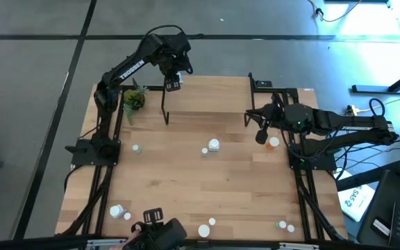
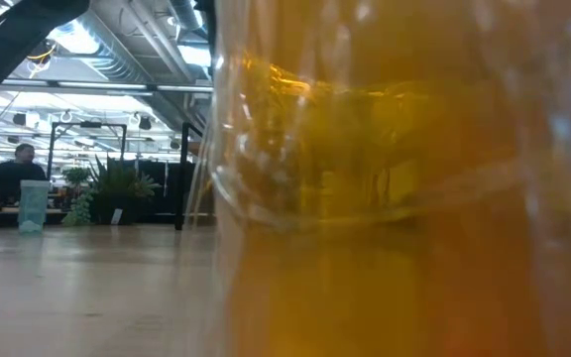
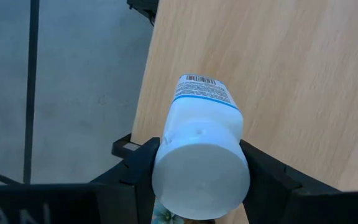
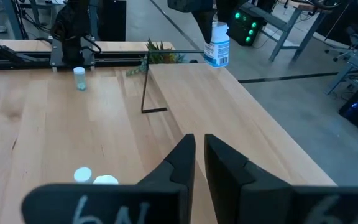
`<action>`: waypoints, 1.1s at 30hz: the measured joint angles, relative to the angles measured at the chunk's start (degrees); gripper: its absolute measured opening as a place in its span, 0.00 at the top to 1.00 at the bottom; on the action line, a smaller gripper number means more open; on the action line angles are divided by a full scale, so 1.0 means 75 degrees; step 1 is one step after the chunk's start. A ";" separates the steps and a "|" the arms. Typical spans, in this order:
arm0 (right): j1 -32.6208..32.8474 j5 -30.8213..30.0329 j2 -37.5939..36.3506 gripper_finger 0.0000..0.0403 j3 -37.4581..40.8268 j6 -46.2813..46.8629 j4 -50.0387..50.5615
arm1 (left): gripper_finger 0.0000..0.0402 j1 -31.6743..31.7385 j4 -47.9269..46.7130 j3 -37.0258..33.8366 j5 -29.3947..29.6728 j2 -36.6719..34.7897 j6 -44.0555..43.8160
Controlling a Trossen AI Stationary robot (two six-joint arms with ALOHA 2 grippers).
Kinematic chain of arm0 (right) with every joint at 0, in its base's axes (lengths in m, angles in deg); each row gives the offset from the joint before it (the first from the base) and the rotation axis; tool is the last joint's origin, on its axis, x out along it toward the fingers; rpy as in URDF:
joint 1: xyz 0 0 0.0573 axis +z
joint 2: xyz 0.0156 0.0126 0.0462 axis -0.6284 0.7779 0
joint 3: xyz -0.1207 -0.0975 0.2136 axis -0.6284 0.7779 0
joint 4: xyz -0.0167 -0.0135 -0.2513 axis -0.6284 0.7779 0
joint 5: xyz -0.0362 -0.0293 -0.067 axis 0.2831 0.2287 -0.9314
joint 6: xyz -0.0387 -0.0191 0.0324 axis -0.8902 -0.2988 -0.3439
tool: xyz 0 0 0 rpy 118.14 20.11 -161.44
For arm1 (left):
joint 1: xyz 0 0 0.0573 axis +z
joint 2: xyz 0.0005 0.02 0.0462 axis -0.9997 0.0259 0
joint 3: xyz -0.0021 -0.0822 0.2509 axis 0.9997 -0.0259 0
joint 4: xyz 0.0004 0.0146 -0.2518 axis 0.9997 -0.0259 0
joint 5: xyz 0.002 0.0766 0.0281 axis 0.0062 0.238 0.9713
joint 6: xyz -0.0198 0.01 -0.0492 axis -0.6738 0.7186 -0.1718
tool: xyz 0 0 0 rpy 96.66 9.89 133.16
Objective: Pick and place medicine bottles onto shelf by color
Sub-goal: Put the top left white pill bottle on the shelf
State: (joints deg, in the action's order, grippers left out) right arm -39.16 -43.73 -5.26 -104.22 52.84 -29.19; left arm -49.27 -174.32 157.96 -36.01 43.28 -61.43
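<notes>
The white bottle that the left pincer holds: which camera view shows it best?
The left wrist view: the white bottle fills it, cap and label clear. The high view shows a speck; the right wrist view shows it far off; the low view shows nothing.

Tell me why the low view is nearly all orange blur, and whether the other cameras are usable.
Low view: an orange bottle sits right against the lens, out of focus, hiding most of the table. High view: clear, with bright glare at top right. Left wrist view: sharp on the white bottle held in the left gripper.
</notes>
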 joint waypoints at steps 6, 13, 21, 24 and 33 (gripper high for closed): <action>0.0003 -0.0667 0.0000 0.90 0.0000 0.0003 0.0003 | 0.58 -0.0003 -0.0030 0.0000 -0.0265 0.0000 -0.0016; 0.0006 -0.0645 0.0000 0.90 0.0000 0.0017 0.0005 | 0.58 -0.0041 -0.0050 0.0000 -0.0290 0.0000 -0.0194; 0.0006 -0.0627 0.0000 0.90 0.0000 0.0000 0.0002 | 0.58 -0.0038 -0.0063 0.0000 -0.0288 0.0000 -0.0156; 0.0006 -0.0623 0.0000 0.90 0.0000 -0.0009 0.0002 | 0.58 -0.0038 -0.0178 0.0000 -0.0286 0.0000 -0.0150; 0.0006 -0.0623 0.0000 0.90 0.0000 -0.0015 0.0002 | 0.58 -0.0035 -0.0318 -0.0003 -0.0286 0.0000 -0.0135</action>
State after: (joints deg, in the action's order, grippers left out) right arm -39.12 -48.40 -5.26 -104.22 52.73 -29.17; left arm -49.54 -176.70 157.94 -38.16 43.28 -62.45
